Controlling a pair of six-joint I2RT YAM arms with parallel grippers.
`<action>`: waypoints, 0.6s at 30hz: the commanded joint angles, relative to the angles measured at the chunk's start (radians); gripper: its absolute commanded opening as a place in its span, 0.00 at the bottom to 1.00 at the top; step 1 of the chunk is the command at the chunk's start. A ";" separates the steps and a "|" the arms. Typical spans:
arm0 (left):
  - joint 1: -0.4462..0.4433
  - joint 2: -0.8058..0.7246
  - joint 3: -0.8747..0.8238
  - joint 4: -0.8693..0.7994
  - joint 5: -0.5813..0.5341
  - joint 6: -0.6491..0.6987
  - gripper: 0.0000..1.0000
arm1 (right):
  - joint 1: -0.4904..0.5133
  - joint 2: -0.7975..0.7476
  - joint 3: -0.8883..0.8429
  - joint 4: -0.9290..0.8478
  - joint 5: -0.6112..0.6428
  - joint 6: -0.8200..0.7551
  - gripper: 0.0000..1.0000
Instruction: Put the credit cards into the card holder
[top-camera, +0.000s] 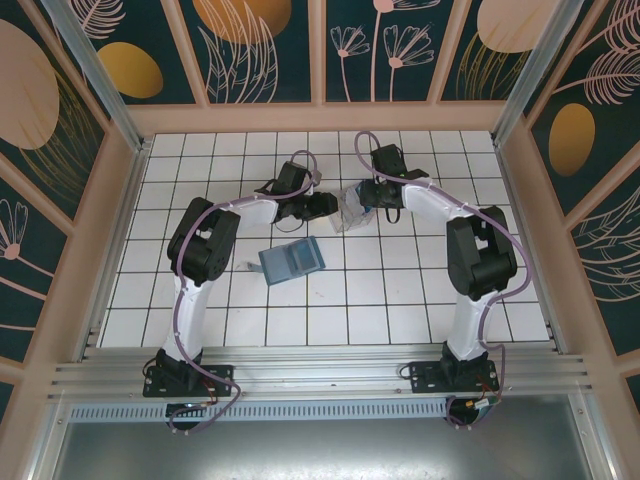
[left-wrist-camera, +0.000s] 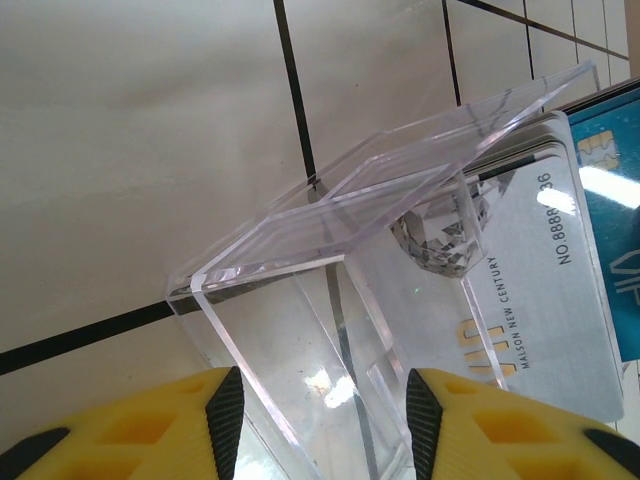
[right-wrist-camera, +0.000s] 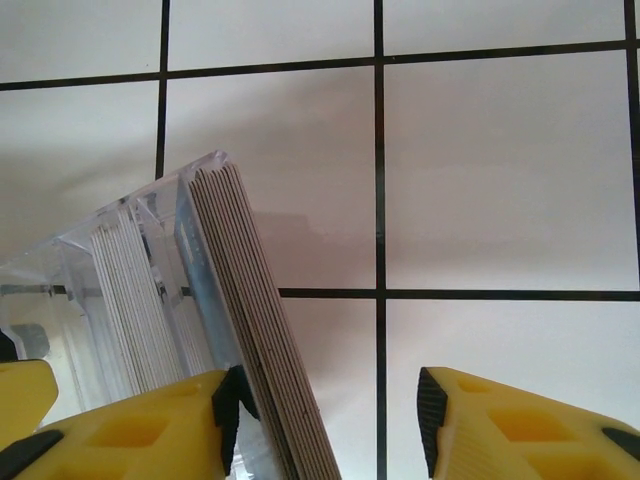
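Well, I judge this to be the placing step. The credit cards (right-wrist-camera: 255, 340) stand on edge as a stack in the clear box (left-wrist-camera: 300, 300), the card holder. Another, blue item (top-camera: 291, 260) lies on the tiles (top-camera: 340, 290) in the middle of the top view, below and left of where my two claws meet, well apart from the box. The next move, I think, calls for my right gripper (right-wrist-camera: 330, 410) to close on the stack and settle it without dragging the box along.

Nearest, at the bottom edge of the right wrist view, my right fingers stand spread. The pad (right-wrist-camera: 228, 405) at lower left touches the outermost card, while the other has bare tile between it and the cards, so nothing is pinched. Beyond the pads the stack leans toward the upper left, with the box wall and more cards behind it.

In the left wrist view my left gripper (left-wrist-camera: 320, 420) straddles the near end of the box at the bottom of the frame, about half spread. Whether its pads press the walls I cannot tell. Past them the lid (left-wrist-camera: 400, 170) is raised, and at the right edge a white card (left-wrist-camera: 530, 290) and a blue card (left-wrist-camera: 612, 250) face the camera.
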 joint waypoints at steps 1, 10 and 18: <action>-0.005 0.007 -0.035 -0.048 -0.025 0.011 0.49 | -0.016 -0.038 0.000 -0.032 0.037 -0.015 0.49; -0.004 0.005 -0.031 -0.051 -0.027 0.011 0.49 | -0.016 -0.045 0.002 -0.029 0.013 -0.026 0.29; -0.005 0.007 -0.028 -0.055 -0.023 0.013 0.49 | -0.010 -0.045 0.011 -0.037 -0.033 -0.050 0.10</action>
